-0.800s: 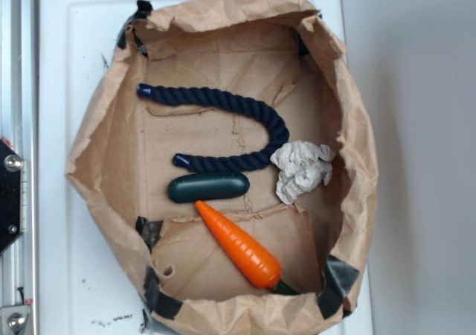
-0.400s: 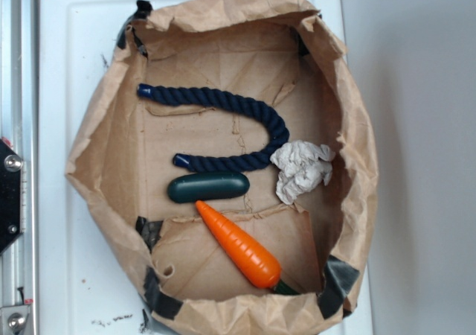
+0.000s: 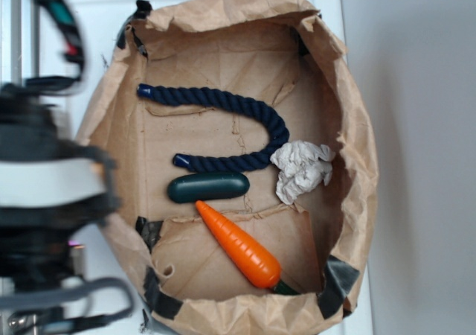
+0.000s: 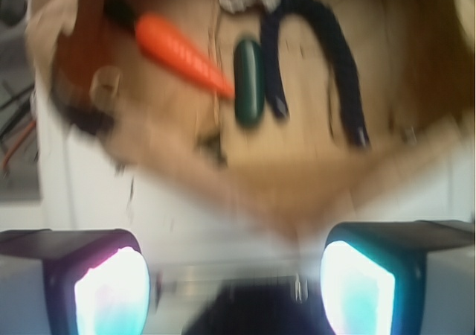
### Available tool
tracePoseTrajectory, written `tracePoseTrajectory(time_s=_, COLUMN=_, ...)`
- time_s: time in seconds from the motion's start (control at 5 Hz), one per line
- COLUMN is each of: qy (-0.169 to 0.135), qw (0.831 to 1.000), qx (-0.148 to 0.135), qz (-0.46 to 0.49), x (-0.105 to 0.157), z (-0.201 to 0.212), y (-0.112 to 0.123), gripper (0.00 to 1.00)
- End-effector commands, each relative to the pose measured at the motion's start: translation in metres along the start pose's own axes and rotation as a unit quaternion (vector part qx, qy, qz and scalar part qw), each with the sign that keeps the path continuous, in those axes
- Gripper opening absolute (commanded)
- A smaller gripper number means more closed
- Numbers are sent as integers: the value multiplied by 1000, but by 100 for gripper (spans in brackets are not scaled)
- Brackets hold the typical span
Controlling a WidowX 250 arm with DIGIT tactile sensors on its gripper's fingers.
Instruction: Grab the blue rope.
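Blurred black robot arm (image 3: 44,201) hanging at left edge; gripper (image 4: 234,272) fingers standing spread, empty. Beyond, in crumpled brown paper tray (image 3: 357,126), thick twisted navy-blue rope (image 3: 245,112) lying U-bent, just beside smooth dark green capsule (image 3: 208,187).

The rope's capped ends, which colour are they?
Glossy blue, brighter than the navy rope; clearest in the exterior view.
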State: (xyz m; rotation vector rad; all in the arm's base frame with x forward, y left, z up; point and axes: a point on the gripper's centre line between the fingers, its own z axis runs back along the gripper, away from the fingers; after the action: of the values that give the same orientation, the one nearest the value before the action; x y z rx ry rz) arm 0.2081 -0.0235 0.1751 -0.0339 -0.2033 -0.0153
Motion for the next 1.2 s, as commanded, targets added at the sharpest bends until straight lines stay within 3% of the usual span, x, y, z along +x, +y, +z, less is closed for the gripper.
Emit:
tracePoseTrajectory(time_s=0.0, qy=-85, qw=988, qx=-5, qz=-128, x=26, z=-5, y=33, gripper=100)
tracePoseTrajectory(time_s=0.2, qy=-98, qw=978, qx=36, qz=-179, x=39, z=-22, y=43, gripper=100)
tracePoseTrajectory(time_s=0.4, qy=-66, qw=989, qx=30, qz=-127, x=52, z=-29, y=54, gripper=100)
tracePoseTrajectory(time_s=1.0, qy=-66, qw=989, qx=30, qz=-127, x=52, z=-29, y=54, gripper=100)
